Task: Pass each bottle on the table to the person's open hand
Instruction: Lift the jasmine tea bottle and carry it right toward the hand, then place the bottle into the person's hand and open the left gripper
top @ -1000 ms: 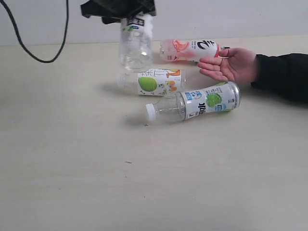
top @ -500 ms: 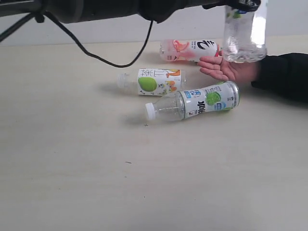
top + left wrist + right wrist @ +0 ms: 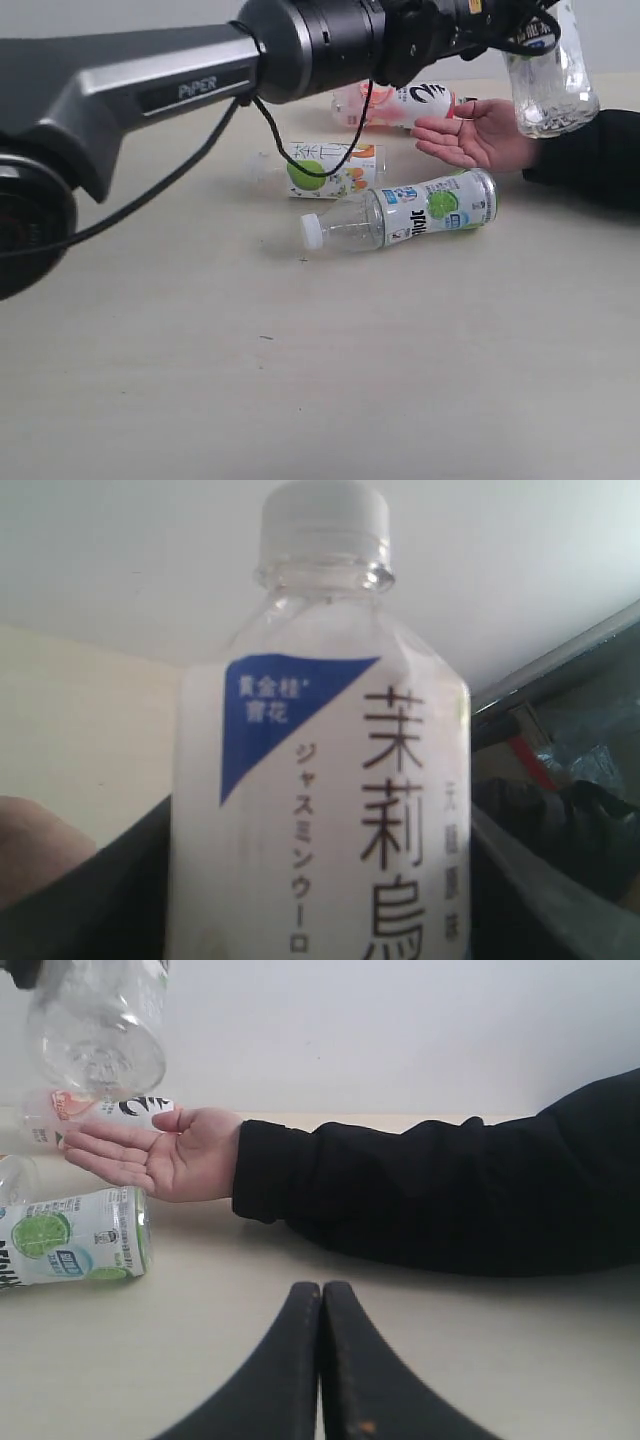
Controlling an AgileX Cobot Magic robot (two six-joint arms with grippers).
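My left gripper [image 3: 512,22] is shut on the blue-white bottle [image 3: 551,85] and holds it in the air, just above and slightly right of the person's open hand [image 3: 482,135]. In the left wrist view that bottle [image 3: 320,780] fills the frame, cap away from the camera, with dark fingers [image 3: 100,905] on both sides of it. The apple-label bottle [image 3: 325,170], the lime-label bottle [image 3: 405,215] and the pink-label bottle [image 3: 400,103] lie on the table [image 3: 300,380]. My right gripper [image 3: 321,1295] is shut and empty, well above the table, pointing at the hand [image 3: 160,1155].
The person's black sleeve [image 3: 450,1190] stretches across the table on the right. My left arm [image 3: 200,70] spans the back of the scene from left to right, with a cable [image 3: 300,150] looping down near the apple-label bottle.
My left arm has swung to the right with the blue-white bottle, from over the back middle of the table to above the open hand. The three lying bottles and the hand have stayed put.
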